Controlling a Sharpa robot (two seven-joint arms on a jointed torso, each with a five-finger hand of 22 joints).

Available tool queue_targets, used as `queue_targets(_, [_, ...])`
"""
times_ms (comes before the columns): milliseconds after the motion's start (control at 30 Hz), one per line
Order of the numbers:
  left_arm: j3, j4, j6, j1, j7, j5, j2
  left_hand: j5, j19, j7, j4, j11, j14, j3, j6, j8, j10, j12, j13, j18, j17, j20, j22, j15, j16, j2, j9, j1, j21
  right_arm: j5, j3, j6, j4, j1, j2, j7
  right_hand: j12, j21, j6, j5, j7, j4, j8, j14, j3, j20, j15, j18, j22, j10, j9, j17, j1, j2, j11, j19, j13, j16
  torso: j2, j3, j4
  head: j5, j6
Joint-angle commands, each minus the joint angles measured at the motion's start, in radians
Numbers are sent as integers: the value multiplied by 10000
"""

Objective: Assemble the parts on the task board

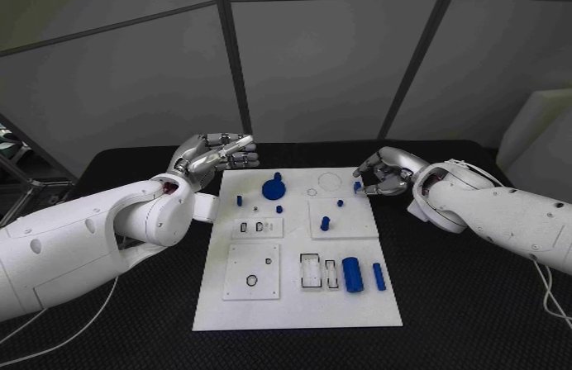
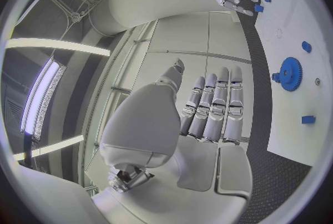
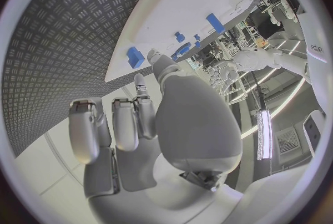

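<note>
The white task board (image 1: pixel 298 304) lies in the middle of the black table. A blue gear (image 1: pixel 274 189) stands near its far edge, also seen in the left wrist view (image 2: pixel 288 74). Small blue pegs (image 1: pixel 326 220) dot the board's far half. A blue cylinder (image 1: pixel 352 272) and a blue rod (image 1: pixel 379 276) lie at the near right. My left hand (image 1: pixel 215 157) hovers off the far left corner, its fingers (image 2: pixel 211 105) straight and holding nothing. My right hand (image 1: pixel 388 173) is at the far right edge, thumb tip beside a small blue piece (image 3: pixel 135 57); I cannot tell if they touch.
Two raised white plates with slots and holes (image 1: pixel 253 271) sit on the board's near left, and a slotted holder (image 1: pixel 312 271) stands beside the cylinder. Black patterned table (image 1: pixel 477 304) surrounds the board. Grey wall panels rise behind the table.
</note>
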Motion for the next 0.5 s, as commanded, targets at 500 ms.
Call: queue_targets(500, [8, -38, 82, 9, 42, -42, 30, -67, 63, 115, -50, -11, -13, -4, 68, -56, 63, -22, -2, -137, -1, 13, -10, 43, -32, 21, -12, 38, 13, -276, 5, 337, -320, -11, 257, -333, 87, 71, 115, 101, -3, -39, 34, 644, 120, -34, -56, -128, 2540, 178, 31, 790, -142, 370, -5, 1014, 1146, 60, -15, 7, -15, -16, -35])
